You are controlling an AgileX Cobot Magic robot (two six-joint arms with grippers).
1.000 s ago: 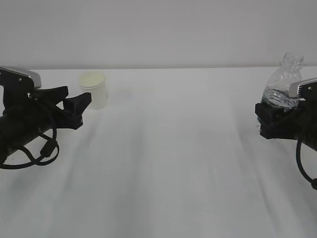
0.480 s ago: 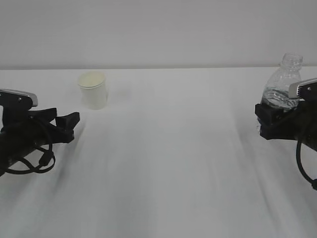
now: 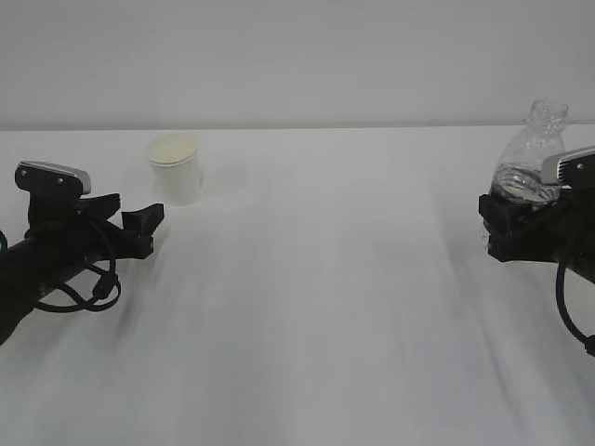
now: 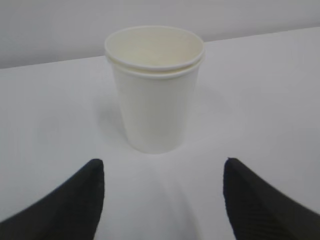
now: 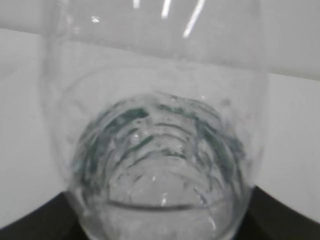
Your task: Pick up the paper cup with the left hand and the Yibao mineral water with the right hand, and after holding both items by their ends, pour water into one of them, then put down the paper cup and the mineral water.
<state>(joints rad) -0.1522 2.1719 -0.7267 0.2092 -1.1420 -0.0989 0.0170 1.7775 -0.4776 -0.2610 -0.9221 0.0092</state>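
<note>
The paper cup (image 3: 176, 168) stands upright on the white table at the back left, white with a cream inside. In the left wrist view the paper cup (image 4: 155, 90) stands straight ahead of my left gripper (image 4: 162, 200), a short gap beyond the tips. My left gripper (image 3: 144, 226) is open and empty, low over the table, in front of and slightly left of the cup. My right gripper (image 3: 502, 228) is shut on the lower body of the Yibao mineral water (image 3: 532, 158), which is capless and holds a little water. The bottle (image 5: 160, 150) fills the right wrist view between the black fingers (image 5: 280, 217).
The white table (image 3: 325, 297) stretches between the two arms, with a plain pale wall behind it. The left arm's black cable (image 3: 79, 288) loops down near the table surface.
My left gripper dropped down and back from beside the cup, then came slightly right toward it again, still open. The right gripper and bottle have not moved.
</note>
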